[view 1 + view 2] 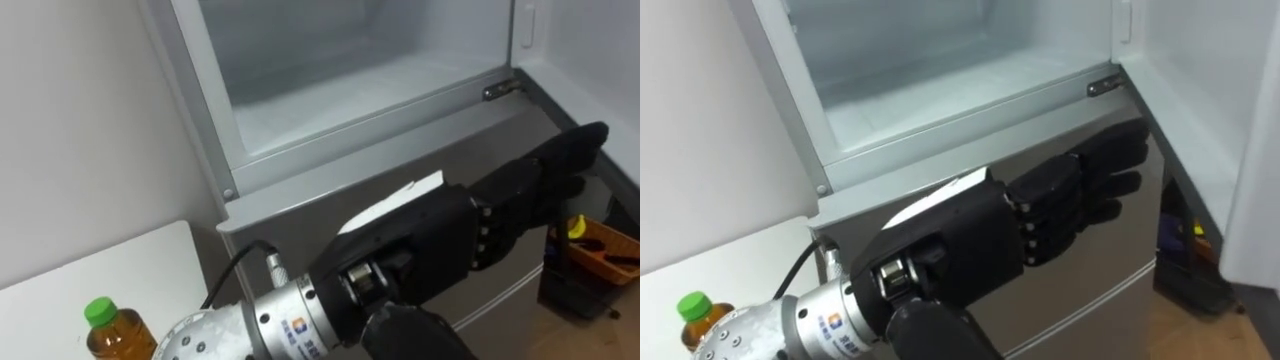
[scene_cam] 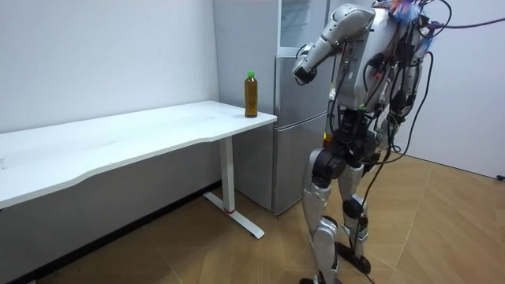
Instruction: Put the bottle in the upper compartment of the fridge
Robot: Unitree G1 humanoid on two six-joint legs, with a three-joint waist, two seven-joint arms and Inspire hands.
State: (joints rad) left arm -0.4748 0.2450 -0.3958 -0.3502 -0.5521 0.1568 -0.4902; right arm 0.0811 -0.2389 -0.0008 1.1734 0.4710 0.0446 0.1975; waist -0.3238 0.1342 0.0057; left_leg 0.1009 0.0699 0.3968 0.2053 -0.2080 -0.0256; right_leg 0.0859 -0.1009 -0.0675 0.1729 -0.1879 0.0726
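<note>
Left eye view: the bottle (image 1: 118,335) is seen upright at the corner of the white worktop (image 1: 120,265), beside the fridge and well apart from the hand. It is a clear plastic bottle, filled nearly to the green cap (image 1: 99,312) with amber liquid. Moderate weight and a smooth, slightly yielding wall are to be expected, with little risk of breakage. A wrap-round hold at mid-body, below the shoulder, is advised; a pinch at the cap is judged likely to let the bottle swing. The left hand (image 1: 505,205) is held out flat, fingers straight and close together, in front of the grey lower door (image 1: 330,205), just below the open upper compartment (image 1: 330,80). Nothing is held. Contact with the door cannot be determined.
</note>
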